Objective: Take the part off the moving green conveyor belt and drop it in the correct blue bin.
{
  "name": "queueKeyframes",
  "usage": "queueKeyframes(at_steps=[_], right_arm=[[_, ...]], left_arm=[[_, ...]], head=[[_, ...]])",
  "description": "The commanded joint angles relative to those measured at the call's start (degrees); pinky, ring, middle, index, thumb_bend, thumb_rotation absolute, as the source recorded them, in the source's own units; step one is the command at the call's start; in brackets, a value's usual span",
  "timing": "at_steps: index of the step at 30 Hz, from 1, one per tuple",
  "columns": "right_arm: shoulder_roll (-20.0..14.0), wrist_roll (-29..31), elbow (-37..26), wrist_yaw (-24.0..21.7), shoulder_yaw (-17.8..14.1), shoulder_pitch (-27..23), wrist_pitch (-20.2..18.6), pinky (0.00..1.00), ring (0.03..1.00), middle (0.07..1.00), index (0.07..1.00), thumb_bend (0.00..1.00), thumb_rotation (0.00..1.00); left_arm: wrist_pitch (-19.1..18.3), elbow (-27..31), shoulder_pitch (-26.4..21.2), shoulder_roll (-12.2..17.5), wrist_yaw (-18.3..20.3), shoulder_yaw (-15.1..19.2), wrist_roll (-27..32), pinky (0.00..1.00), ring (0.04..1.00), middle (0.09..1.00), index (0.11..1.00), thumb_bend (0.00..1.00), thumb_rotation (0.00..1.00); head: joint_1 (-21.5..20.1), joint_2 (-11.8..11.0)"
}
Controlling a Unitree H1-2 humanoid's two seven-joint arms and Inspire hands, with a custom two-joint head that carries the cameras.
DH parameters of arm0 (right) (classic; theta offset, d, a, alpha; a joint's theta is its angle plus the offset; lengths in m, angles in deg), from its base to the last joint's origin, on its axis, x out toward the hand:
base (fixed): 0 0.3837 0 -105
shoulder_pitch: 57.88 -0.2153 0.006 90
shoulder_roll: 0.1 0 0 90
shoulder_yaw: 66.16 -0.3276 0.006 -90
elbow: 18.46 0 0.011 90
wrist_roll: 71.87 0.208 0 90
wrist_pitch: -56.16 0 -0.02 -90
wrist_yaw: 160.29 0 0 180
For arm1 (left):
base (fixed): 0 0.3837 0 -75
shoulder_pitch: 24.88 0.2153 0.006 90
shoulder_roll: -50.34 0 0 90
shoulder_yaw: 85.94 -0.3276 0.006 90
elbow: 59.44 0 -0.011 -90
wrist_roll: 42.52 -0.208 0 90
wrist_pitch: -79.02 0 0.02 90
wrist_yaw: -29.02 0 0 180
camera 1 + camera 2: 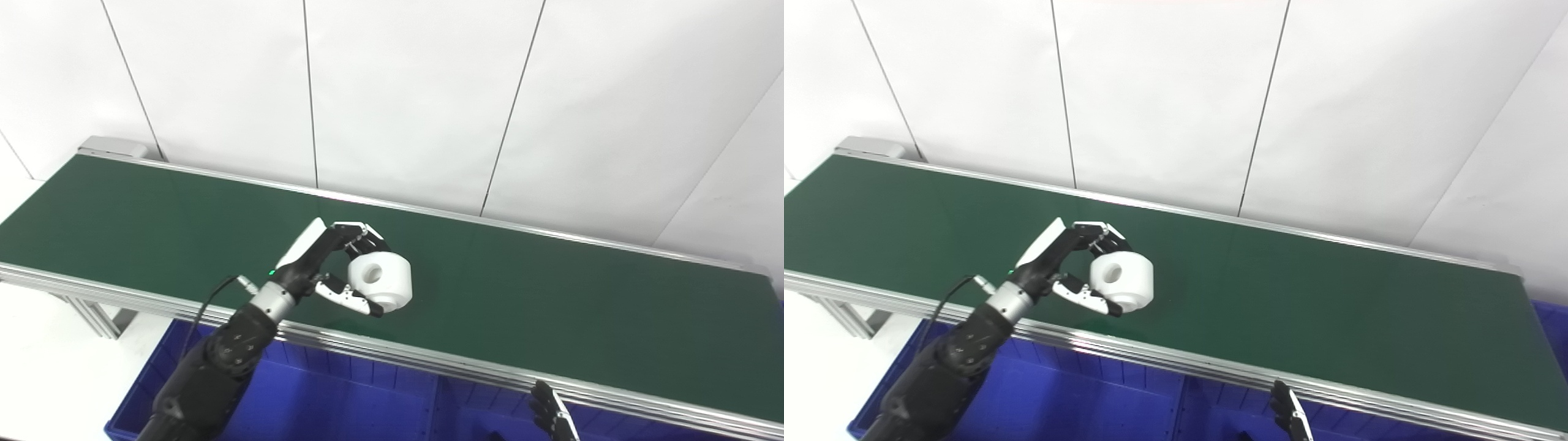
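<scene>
**White part in our left hand, above the belt**

The green conveyor belt (520, 288) runs across both views from upper left to lower right, framed by aluminium rails, with white wall panels behind it. Just below its near rail sit the blue bins (343, 398), with dividers between compartments; from here we cannot tell which compartment is the correct one.

Our left arm reaches up from the bins' side over the near rail, and our left hand (324, 260) sits above the middle of the belt. It has hold of the part (381, 280), a white stubby cylinder with a round bore facing us. We judge it is just lifted clear of the belt, though contact underneath cannot be ruled out.

To do this step well, we should keep the pinch firm, raise the part clear of the belt so the moving surface cannot drag it, carry it back over the near rail, and only let go once it hangs squarely over one compartment.

The fingers (361, 236) are curled down over the top of the part and the thumb presses its lower edge, so the hand is closed about as wide as the part itself.

Our right hand (551, 413) waits low beside the bins, below the rail; it holds nothing we can see, and how far it is spread we cannot tell.
</scene>
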Motion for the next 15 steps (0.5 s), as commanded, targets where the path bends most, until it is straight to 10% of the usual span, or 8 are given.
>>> queueKeyframes(at_steps=[1, 15], right_arm=[[1.2, -0.1, -3.4, -0.9, -0.4, 0.4, 1.3, 0.88, 0.876, 0.892, 0.907, 0.88, 0.53], [5.3, -3.0, -8.3, -3.8, -1.7, 0.5, -4.0, 0.91, 0.897, 0.902, 0.926, 0.85, 0.51]], left_arm=[[1.2, 4.5, 0.7, 0.8, 1.4, 0.5, 2.5, 0.45, 0.509, 0.472, 0.518, 0.52, 0.0], [1.8, 11.1, 11.0, 3.1, 6.0, -1.1, 0.4, 0.42, 0.484, 0.47, 0.519, 0.52, 0.0]], head=[[0.0, 0.0], [-5.5, 4.1]])
